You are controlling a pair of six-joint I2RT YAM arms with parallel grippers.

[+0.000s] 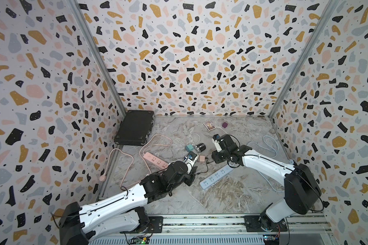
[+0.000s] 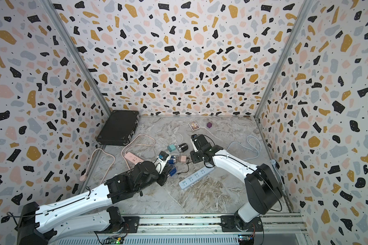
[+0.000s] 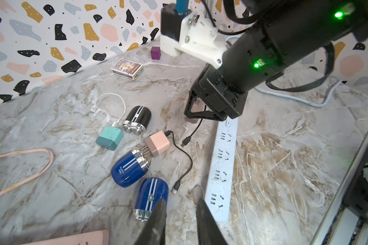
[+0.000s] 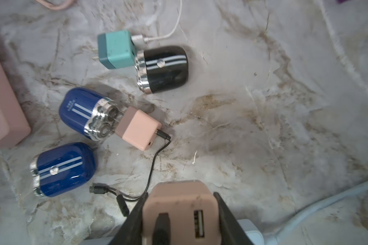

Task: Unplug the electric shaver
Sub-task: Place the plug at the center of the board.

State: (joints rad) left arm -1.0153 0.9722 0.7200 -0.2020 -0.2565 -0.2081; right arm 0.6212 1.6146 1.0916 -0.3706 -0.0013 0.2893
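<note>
Left wrist view shows your left gripper [image 3: 181, 203] spread and empty by the blue striped electric shaver [image 3: 151, 195], which lies unplugged beside the pale blue power strip [image 3: 221, 165]. The right wrist view shows your right gripper [image 4: 181, 196] pinching a dusty-pink plug adapter [image 4: 189, 204] at that strip's end.

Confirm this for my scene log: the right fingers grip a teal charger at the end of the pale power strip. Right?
No: the right wrist view shows the right fingers gripping a pink charger, not a teal one, at the end of the pale power strip.
</note>
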